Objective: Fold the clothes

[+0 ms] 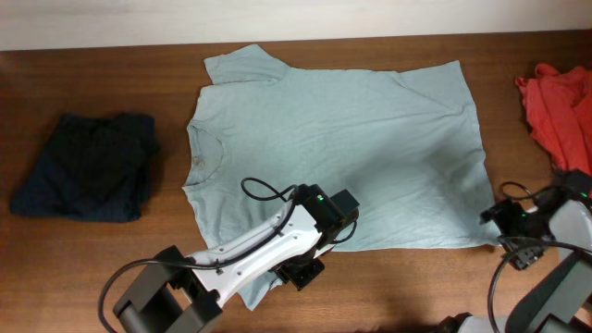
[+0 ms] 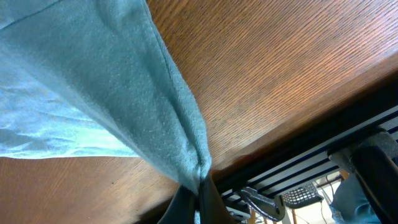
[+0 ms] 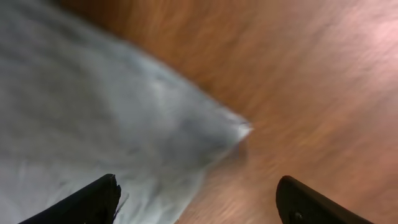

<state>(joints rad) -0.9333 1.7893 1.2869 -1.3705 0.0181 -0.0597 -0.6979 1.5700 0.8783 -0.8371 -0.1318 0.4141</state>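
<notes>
Two grippers counted, both at the near edge of the tabletop (image 1: 65, 277). At 6 o'clock, left gripper (image 2: 198, 202): jaws clenched on the near edge of the T-shirt (image 1: 342, 148), cloth pinched to a point between them and drawn up off the wood in one taut ridge. Which part of the edge is caught cannot be told, as the left arm (image 1: 259, 245) lies over it in the overhead view; one black cable (image 1: 262, 188) loops above that arm. At 4 o'clock, right gripper (image 3: 196, 202): jaws released, both fingers spread wide, nothing between them. One corner of the T-shirt's hem lies flat on the wood just beyond them, at about their 12 o'clock, not touched. Three garments counted. First, the T-shirt: pale grey-blue, spread flat across the middle of the tabletop, round neck toward 9 o'clock, hem toward 3 o'clock. One short sleeve shows at 11 o'clock; the near one is hidden. Light wrinkles, no fold made in it yet. Second, the navy garment (image 1: 88, 166): at 9 o'clock, well apart from the T-shirt, lying as a rough dark rectangle with bare wood between the two. Third, the red-orange garment (image 1: 560, 102): at 2 o'clock, crumpled, partly cut off by the edge of the view, near the far hem corner but not touching it.
</notes>
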